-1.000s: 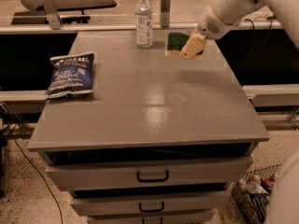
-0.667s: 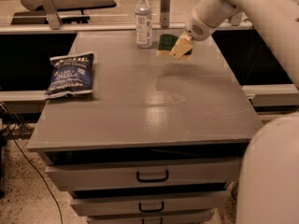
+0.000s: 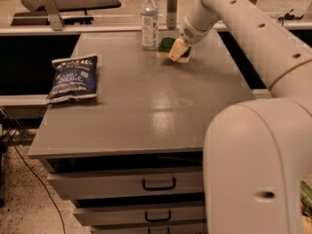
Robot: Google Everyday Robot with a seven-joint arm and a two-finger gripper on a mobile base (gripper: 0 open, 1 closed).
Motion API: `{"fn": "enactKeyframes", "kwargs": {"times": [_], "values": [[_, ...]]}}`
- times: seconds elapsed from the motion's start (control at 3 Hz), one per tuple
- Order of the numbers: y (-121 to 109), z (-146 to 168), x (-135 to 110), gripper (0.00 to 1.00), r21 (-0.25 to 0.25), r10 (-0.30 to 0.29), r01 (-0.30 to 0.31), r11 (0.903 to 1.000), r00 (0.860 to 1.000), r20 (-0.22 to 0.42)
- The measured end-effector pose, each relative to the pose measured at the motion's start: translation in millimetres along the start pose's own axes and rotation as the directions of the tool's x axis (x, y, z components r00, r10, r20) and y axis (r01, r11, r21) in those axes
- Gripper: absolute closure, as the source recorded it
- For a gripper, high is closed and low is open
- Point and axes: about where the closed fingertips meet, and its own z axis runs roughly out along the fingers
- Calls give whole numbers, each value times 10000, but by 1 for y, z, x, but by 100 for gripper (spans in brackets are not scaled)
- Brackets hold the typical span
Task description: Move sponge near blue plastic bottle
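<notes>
The tool is sitting at the far side of the tabletop, right of centre, and is gripping the sponge, with one pale finger lying across its green top. The sponge is sitting low, at or just above the surface; contact cannot be confirmed. The blue plastic bottle is standing upright just beside the sponge, on its left and slightly farther back, apart from it.

Task status: the sponge is already lying near the bottle, so the transfer is looking essentially complete. Remaining steps, as judged: setting the sponge down if it is not resting yet, releasing it, and withdrawing.

Arm pose: the arm is reaching in from the near right, rising over the right edge and angling down and left to the tool. A dark blue snack bag is lying well apart at the left edge.
</notes>
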Motion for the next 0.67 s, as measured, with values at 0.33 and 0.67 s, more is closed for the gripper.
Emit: {"fn": "enactKeyframes", "kwargs": {"times": [0.33,0.67], "values": [[-13,18,-3,84,184,445,-441,9989,9987,-251],[-18,25,-9,61,215,650,-644,9977,9975,-267]]}}
